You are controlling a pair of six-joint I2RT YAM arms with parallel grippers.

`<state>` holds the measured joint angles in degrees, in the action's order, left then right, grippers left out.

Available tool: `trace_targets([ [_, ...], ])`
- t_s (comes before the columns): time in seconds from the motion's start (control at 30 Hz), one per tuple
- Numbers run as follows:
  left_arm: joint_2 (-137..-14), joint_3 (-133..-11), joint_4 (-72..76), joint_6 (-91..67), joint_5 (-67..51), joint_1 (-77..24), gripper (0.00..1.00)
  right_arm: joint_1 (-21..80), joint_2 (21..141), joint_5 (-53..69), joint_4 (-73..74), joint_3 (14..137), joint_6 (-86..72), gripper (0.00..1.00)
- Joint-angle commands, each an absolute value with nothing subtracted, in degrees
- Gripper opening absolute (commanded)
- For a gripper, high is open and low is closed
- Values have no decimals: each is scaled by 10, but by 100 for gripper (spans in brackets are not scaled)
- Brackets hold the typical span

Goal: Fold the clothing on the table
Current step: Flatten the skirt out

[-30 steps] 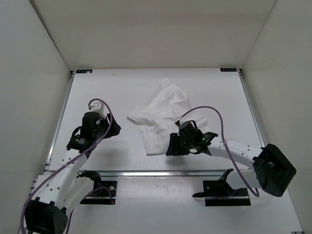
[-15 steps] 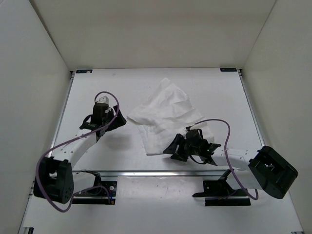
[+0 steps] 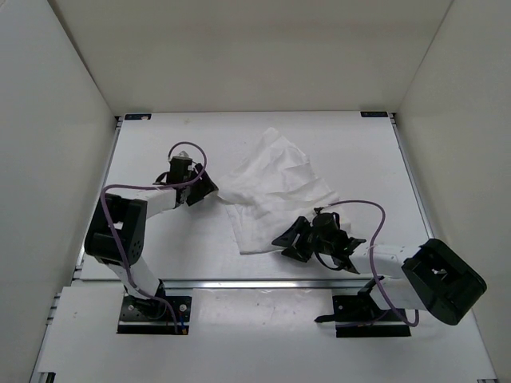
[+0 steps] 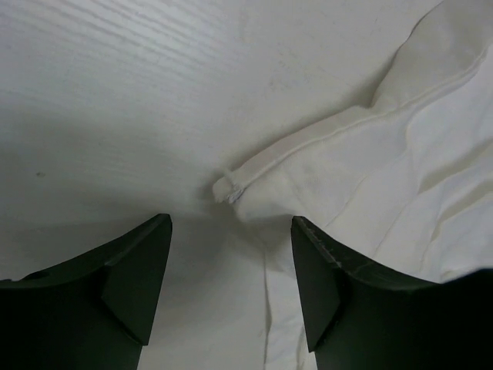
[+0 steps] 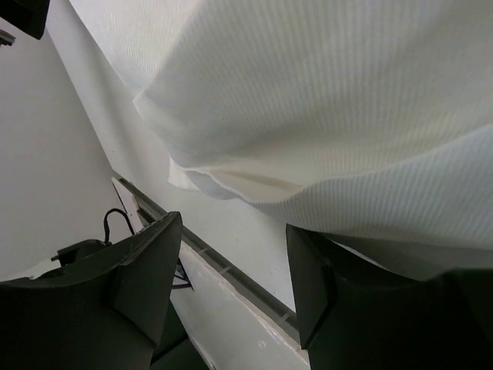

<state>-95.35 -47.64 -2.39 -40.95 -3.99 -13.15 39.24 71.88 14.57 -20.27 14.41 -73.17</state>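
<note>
Top external view, entry one: the clothing (image 3: 275, 185), white and thin, lies crumpled in a skewed, wrinkled spread on the desk (image 3: 160, 144). No clean fold shows on it.

Entry two: the left gripper (image 4: 231, 225) sits at the clothing's left corner. Its jaws are spread wide and hold nothing. The hemmed corner of the clothing lies flat just ahead of them, apart from both fingers.

Entry three: the right gripper (image 5: 235, 227) sits low at the clothing's near edge. Its jaws are also wide and clamp nothing. The clothing's edge bulges just beyond the fingers.

Hazards, as judged:
- The left gripper may close short of the clothing's hem and pinch only air, because the corner is small and lies flush on the desk.
- Either gripper may push the clothing's edge ahead of it instead of sliding under, bunching the soft fabric further.
- The right gripper may catch several layers at the clothing's near edge, so a lift would drag the whole heap.
- One gripper may seize the clothing before the other, pulling it askew and leaving a crooked fold.
</note>
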Motion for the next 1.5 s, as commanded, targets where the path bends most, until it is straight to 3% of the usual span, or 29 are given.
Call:
trace_targets([
  [0.0, -973, -492, 31, -453, -41, -137, 72, 369, 727, 143, -226, 135, -722, 54],
  [0.1, -991, -494, 55, -471, -33, -138, 64, 340, 744, 157, -223, 137, -697, 51],
  [0.17, -1003, -497, 69, -476, -33, -138, 38, 312, 758, 173, -231, 141, -680, 44],
  [0.2, -1009, -500, 69, -476, -42, -137, 28, 303, 765, 184, -230, 144, -668, 29],
  [0.23, -1013, -499, 76, -477, -45, -133, 12, 285, 772, 191, -229, 148, -663, 8],
  [0.27, -1012, -494, 81, -481, -51, -132, 0, 266, 781, 204, -229, 161, -645, 0],
  [0.43, -950, -438, 72, -467, -59, -122, 0, 173, 833, 228, -148, 261, -547, 0],
  [0.6, -772, -277, 80, -488, -53, -136, 0, 100, 968, 253, 52, 547, -372, 0],
  [0.67, -720, -238, 82, -511, -38, -152, 0, 119, 974, 262, 117, 587, -340, 0],
  [0.73, -677, -206, 72, -514, -22, -163, 0, 157, 937, 233, 127, 562, -337, 4],
  [0.83, -619, -164, 60, -526, -22, -168, 0, 251, 860, 138, 150, 506, -349, 22],
  [1.03, -507, -128, 12, -533, -11, -189, 0, 366, 760, 49, 214, 421, -423, 34],
  [1.23, -377, -59, -34, -569, -1, -228, 0, 403, 705, 32, 277, 382, -450, 34],
  [1.47, -376, -33, -9, -579, 10, -278, 0, 442, 691, 55, 272, 332, -488, 34],
])
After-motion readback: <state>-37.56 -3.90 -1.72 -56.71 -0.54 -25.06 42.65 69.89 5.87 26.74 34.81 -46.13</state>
